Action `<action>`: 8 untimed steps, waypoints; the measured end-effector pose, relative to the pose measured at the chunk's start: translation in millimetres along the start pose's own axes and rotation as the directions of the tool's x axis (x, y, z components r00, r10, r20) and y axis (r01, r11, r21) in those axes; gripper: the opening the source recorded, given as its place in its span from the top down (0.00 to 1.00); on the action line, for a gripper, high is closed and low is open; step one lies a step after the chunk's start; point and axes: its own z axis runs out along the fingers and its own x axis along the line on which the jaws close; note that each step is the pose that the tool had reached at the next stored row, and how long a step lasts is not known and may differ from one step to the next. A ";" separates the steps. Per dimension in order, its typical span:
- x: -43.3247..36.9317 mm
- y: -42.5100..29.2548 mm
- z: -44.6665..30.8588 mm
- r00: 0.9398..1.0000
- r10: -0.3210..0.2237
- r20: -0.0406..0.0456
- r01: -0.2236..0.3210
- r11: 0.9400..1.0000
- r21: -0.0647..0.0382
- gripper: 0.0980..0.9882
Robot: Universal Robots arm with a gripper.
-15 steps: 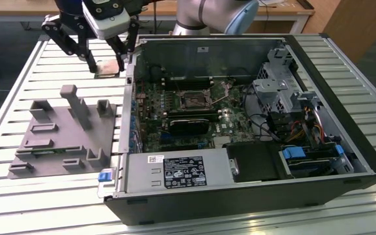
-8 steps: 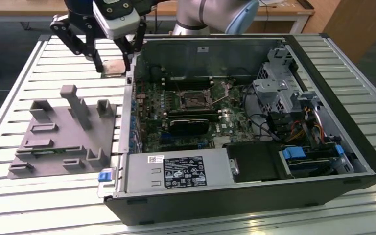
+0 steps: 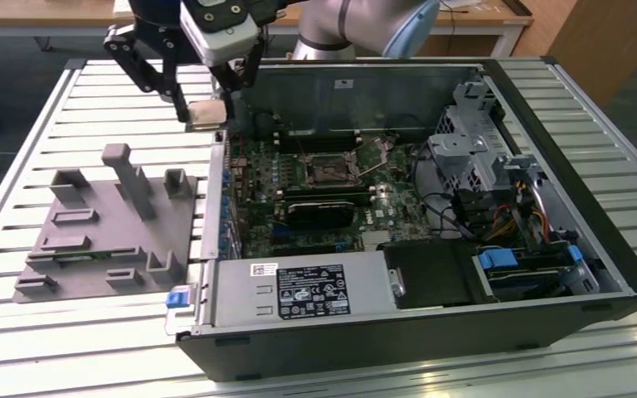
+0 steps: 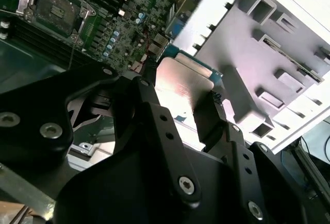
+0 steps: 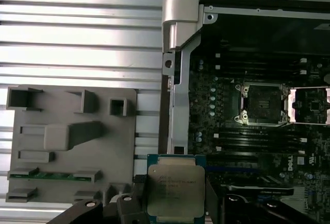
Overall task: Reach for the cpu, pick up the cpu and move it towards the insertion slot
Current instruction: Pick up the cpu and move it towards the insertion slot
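The cpu (image 3: 206,114), a flat square chip with a silvery top, hangs in the air with my gripper (image 3: 205,106) shut on two of its opposite edges. It hovers over the left wall of the open computer case, between the grey fixture plate and the motherboard. The first wrist view shows the cpu (image 5: 175,190) clamped between the black fingers (image 5: 138,206), metal top toward the camera. The insertion slot (image 3: 328,168) lies open on the motherboard, to the exterior view's right of the cpu and lower. The insertion slot (image 5: 263,103) has a silvery frame around a dark centre; in the second wrist view the insertion slot (image 4: 56,9) sits beyond the cpu (image 4: 183,80).
A grey fixture plate (image 3: 109,224) with upright blocks lies on the slatted table, on the exterior view's left of the case. The case (image 3: 617,274) has raised walls, a power supply (image 3: 296,290) at the front, a drive cage and cables (image 3: 496,191) on the exterior view's right.
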 end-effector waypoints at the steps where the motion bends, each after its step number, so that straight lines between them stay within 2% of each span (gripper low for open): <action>1: -2.0 0.1 0.1 1.000 0.000 0.000 0.000 1.000 0.000 0.50; 8: -17.0 0.3 0.3 1.000 0.000 0.000 0.000 1.000 0.000 0.50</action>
